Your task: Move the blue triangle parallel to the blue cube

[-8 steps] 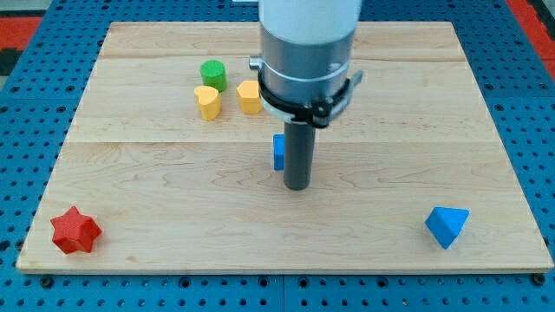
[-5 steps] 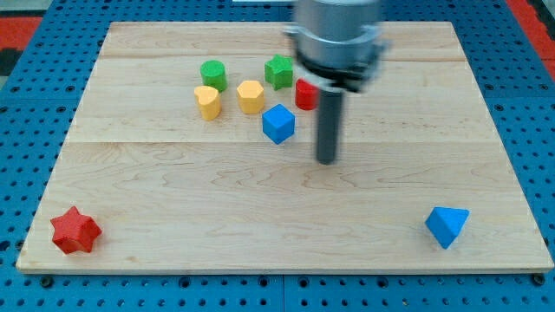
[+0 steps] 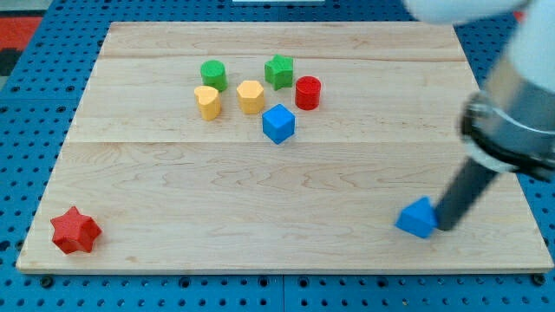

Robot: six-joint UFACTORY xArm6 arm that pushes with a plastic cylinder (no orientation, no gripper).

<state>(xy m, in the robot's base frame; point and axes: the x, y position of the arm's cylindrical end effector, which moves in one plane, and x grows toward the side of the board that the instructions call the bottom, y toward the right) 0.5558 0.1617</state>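
Note:
The blue triangle (image 3: 417, 217) lies near the view's bottom right of the wooden board (image 3: 173, 182). My tip (image 3: 442, 224) is right against its right side, touching it. The rod leans up to the view's right and is blurred with motion. The blue cube (image 3: 278, 122) sits up in the middle of the board, far to the upper left of the triangle and tip.
Around the blue cube stand a red cylinder (image 3: 308, 92), a green star-like block (image 3: 278, 71), a green cylinder (image 3: 212, 74) and two yellow blocks (image 3: 251, 96) (image 3: 206, 101). A red star (image 3: 75, 231) lies at the view's bottom left corner.
My tip swept from beside the blue cube to the view's bottom right and came to the triangle's right side. The blue triangle has slid a little to the left.

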